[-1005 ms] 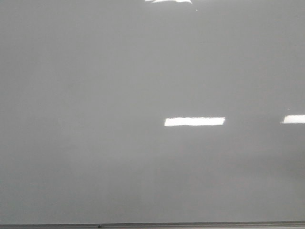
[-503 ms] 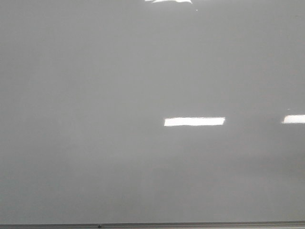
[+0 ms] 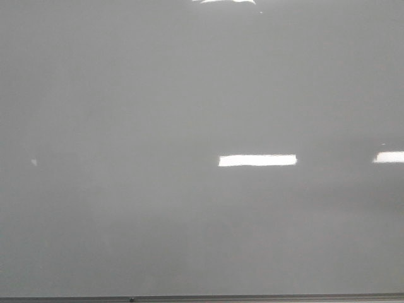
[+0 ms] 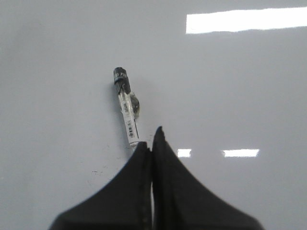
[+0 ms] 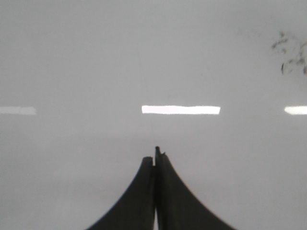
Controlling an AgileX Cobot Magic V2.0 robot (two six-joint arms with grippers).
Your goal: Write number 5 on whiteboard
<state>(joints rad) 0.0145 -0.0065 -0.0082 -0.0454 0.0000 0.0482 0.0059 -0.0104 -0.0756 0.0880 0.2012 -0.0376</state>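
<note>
Almost nothing has moved across the front view over the last second: the whiteboard point(image 3: 189, 113) fills the frame as before, the bright reflections sit where they sat, and the only new thing is a tiny pale glint point(image 3: 34, 162) near the left side. No arm, marker or ink shows in this view, and the grey edge strip point(image 3: 252, 298) along the bottom is bare, so from here the number 5 is not yet on the board. Seen from the left wrist, the left pincer point(image 4: 151, 143) has its fingers pressed together with no gap, while a marker point(image 4: 126, 108) with a dark tip and a labelled pale barrel sticks out just past the fingertips; its rear end disappears at the fingers, so it looks held, though the grip itself is hidden. A few faint dark specks point(image 4: 98, 172) lie on the board beside the fingers, too slight to read as a stroke. Seen from the right wrist, the right pincer point(image 5: 155, 155) is closed on nothing, hanging over plain board, with scattered dark smudges point(image 5: 292, 57) far off to one side that form no clear digit. By my reading the writing has not begun: the whole figure is left to draw.
</note>
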